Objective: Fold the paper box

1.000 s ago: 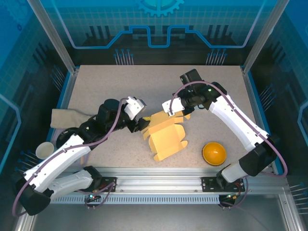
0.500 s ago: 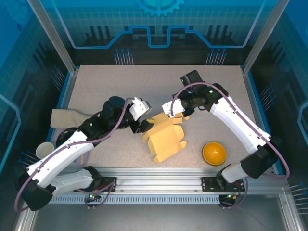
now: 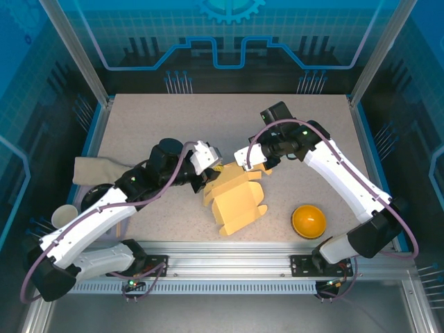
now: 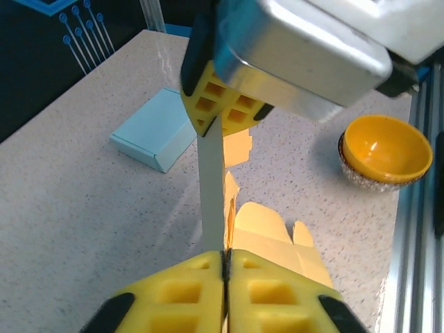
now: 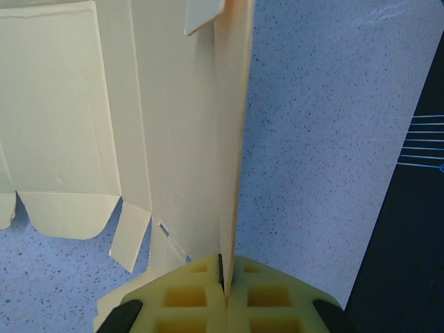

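Mid-fold, the paper box sits at the bench's centre, my left gripper clamped on its 10 o'clock flap and my right gripper on its 1 o'clock panel — next, I reckon, crease both inward.

Speckled table: yellow paper box, orange bowl, beige cloth, pale-blue box.

The left arm reaches from its base toward the paper box. The left end effector is at the box's left edge, pads closed on a flap. The right arm bends in from the box's right. The right end effector is at the box's far edge, pads clamped on an upright panel.
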You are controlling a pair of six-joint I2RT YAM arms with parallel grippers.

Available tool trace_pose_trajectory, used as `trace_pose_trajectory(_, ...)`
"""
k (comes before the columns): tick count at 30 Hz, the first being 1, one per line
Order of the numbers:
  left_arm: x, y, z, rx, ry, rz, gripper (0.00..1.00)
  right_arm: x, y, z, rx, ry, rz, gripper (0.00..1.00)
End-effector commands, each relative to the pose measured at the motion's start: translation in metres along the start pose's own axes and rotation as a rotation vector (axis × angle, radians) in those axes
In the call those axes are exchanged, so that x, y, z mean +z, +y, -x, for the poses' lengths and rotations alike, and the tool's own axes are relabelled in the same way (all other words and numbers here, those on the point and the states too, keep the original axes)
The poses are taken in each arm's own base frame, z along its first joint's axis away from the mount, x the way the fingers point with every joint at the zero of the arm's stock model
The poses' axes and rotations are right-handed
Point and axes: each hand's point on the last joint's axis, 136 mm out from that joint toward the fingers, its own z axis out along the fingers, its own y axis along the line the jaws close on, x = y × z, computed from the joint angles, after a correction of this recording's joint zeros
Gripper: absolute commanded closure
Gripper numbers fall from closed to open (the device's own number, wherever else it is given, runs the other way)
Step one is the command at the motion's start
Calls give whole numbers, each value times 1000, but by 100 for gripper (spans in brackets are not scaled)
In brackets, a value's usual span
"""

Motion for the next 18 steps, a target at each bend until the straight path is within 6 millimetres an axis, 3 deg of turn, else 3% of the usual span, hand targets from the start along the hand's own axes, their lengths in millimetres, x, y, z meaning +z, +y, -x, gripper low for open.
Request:
trace_pose_trajectory(1, -4, 8, 16, 17, -54, 52, 100, -7, 9, 14, -11, -49, 13, 100)
trace_pose_trajectory(5, -3, 14, 12, 18, -50, 87, 100, -7, 7, 12, 7, -44, 10, 100)
trace_pose_trajectory(6, -2, 16, 11, 7, -47, 98, 89, -7, 6, 12, 22, -44, 6, 100)
trace_pose_trajectory(9, -9, 28, 7, -61, -64, 179, 46, -5, 2, 5, 80, -39, -1, 100)
trace_pose_trajectory(10, -13, 36, 4, -111, -79, 224, 42, -3, 0, 1, 97, -35, -7, 100)
trace_pose_trajectory(12, -27, 53, -4, -257, -123, 296, 39, 0, -1, -8, 138, -26, -17, 100)
trace_pose_trajectory(15, -45, 80, -43, -608, -189, 363, 38, 8, -6, -22, 216, -13, -41, 100)
trace_pose_trajectory(18, -50, 73, -83, -783, -211, 348, 38, 15, -7, -37, 290, -15, -45, 100)
